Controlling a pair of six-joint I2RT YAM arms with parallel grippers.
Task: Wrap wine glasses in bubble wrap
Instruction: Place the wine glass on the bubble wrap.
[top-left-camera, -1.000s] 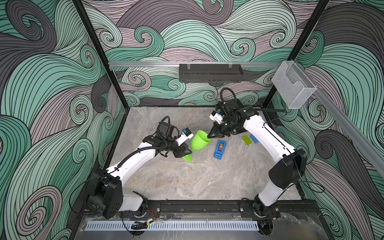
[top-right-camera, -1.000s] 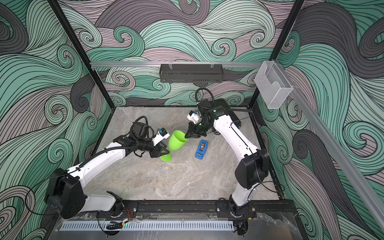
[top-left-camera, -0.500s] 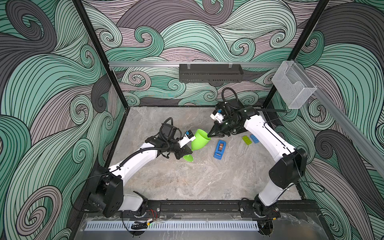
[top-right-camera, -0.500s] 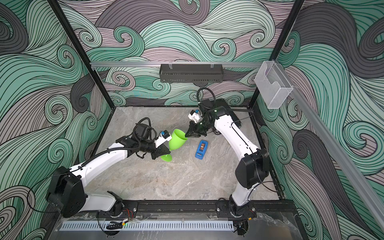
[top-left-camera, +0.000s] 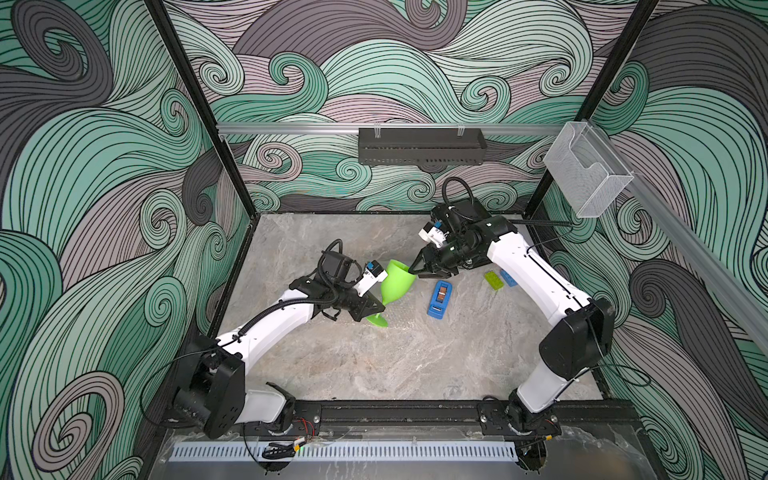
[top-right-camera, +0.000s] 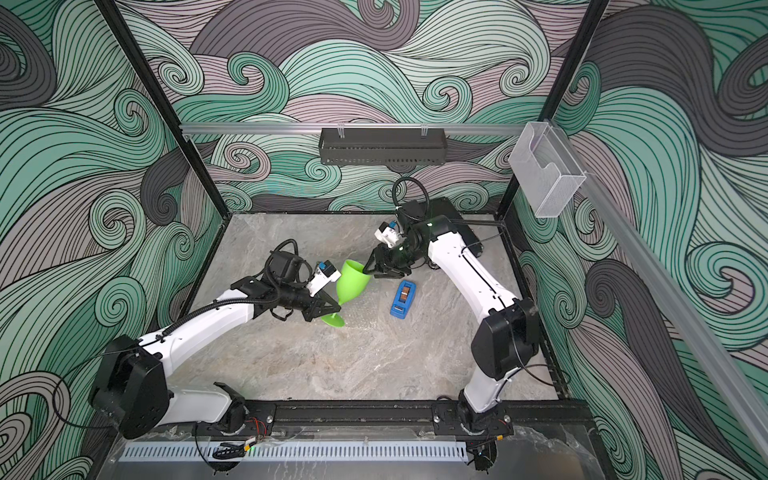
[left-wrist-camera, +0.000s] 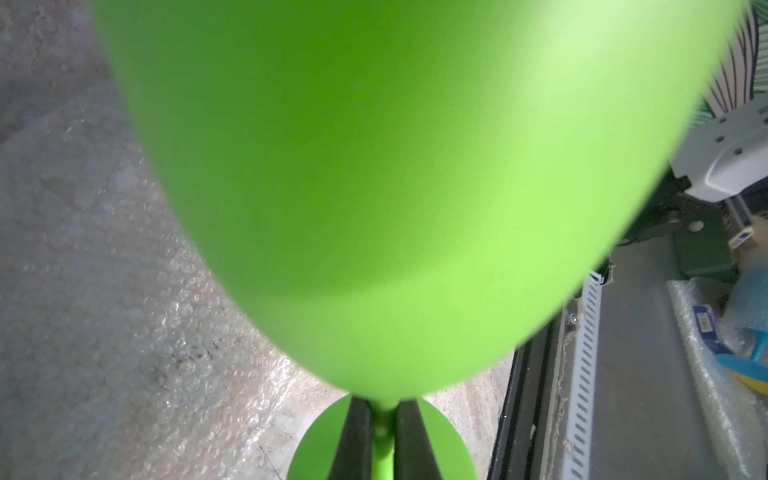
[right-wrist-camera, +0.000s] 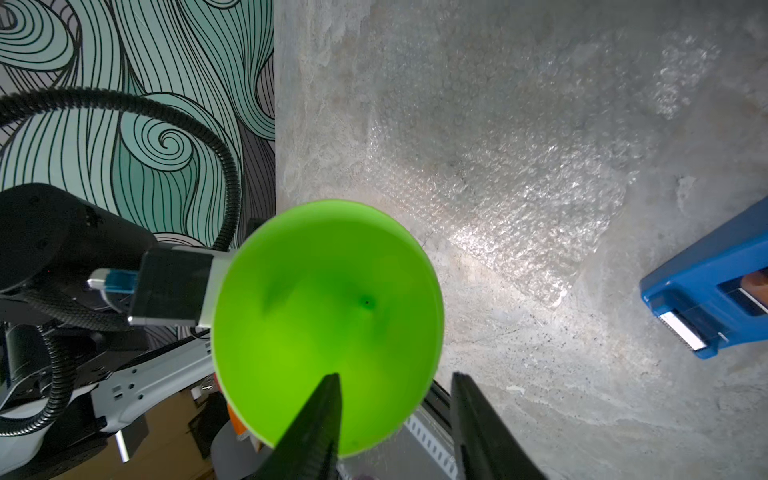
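Goblet, lime green, was clamped at its short stem between the shut fingers of the left gripper. The cup bulged on the camera side of those fingers and the flat foot showed on their far side. Its long axis was tilted: in both top views the foot hung low beside the left fingertips, while the open mouth was raised and turned toward the right gripper. That gripper's jaws stood parted astride the rim, one finger before the cup's hollow and the other outside the wall. Whether either finger touched the rim could not be told.

Bubble wrap lay flat on the table, under the goblet and spreading away beyond the right fingertips. It was nearly invisible in the top views. Whether the foot touched the sheet could not be told. A blue tape dispenser lay near the right gripper, off the side of the sheet.

The left arm alone appeared to carry the goblet. The coming move probably depended on lowering that tilted axis onto the sheet directly beneath the left fingers.
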